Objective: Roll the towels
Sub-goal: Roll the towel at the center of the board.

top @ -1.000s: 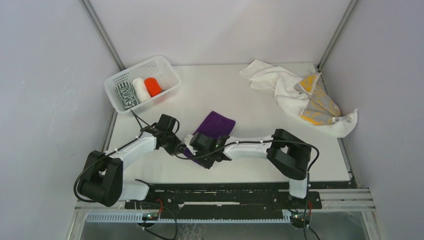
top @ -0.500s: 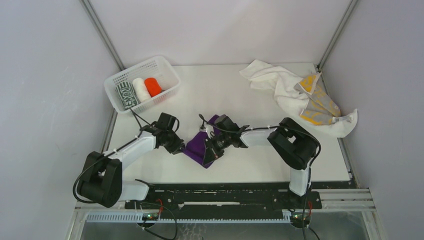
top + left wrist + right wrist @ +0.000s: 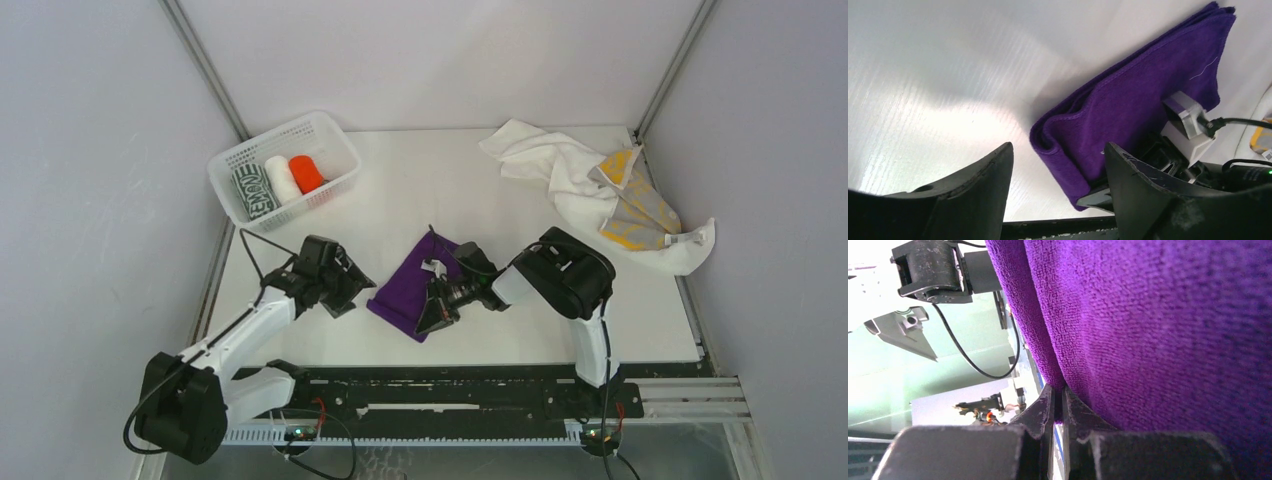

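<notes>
White mesh basket (image 3: 262, 138): stands at the far left corner of the table (image 3: 420, 180), set askew to the table's edges, upright. Table top: white, matt, with a faint ribbed grain visible in the left wrist view. Enclosure: plain pale walls (image 3: 440, 60) on three sides, with a metal post (image 3: 205, 70) in each far corner. Near edge: black mounting plate (image 3: 440, 385), with a white slotted duct (image 3: 400, 434) in front of it.
</notes>
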### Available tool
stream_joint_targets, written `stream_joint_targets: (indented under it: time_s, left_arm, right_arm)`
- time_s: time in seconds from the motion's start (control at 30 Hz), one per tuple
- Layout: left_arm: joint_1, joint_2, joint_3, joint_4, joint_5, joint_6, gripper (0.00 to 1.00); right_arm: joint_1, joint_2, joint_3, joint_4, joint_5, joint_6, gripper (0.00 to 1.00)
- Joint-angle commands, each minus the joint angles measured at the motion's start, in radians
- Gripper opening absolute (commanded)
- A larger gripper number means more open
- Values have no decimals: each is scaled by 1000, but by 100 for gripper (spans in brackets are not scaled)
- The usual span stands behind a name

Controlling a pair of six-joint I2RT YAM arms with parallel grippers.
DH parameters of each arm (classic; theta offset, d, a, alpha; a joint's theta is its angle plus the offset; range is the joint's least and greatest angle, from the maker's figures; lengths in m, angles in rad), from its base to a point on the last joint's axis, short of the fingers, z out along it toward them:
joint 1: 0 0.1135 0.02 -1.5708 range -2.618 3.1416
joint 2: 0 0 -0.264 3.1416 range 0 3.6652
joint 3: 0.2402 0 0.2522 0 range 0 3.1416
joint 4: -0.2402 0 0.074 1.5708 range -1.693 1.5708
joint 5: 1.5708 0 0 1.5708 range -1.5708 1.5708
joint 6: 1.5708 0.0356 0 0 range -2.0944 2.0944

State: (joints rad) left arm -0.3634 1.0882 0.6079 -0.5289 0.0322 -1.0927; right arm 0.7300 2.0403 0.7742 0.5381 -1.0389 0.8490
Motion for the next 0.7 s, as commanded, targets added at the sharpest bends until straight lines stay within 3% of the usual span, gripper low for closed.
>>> stream_joint_targets:
  time_s: [0.0,0.5,0.67]
  left_arm:
    - [3,-81,-82,48,45,-31,72]
    - [9,-451,-414,245,58,-178,71]
    - [15,-428,-467,338,68,-178,66]
  right_arm:
    - [-21,35,-42,238,-14,153,0]
    - [-47,86,-67,273,0,222,0]
    - [-46,96,-67,278,-3,231,0]
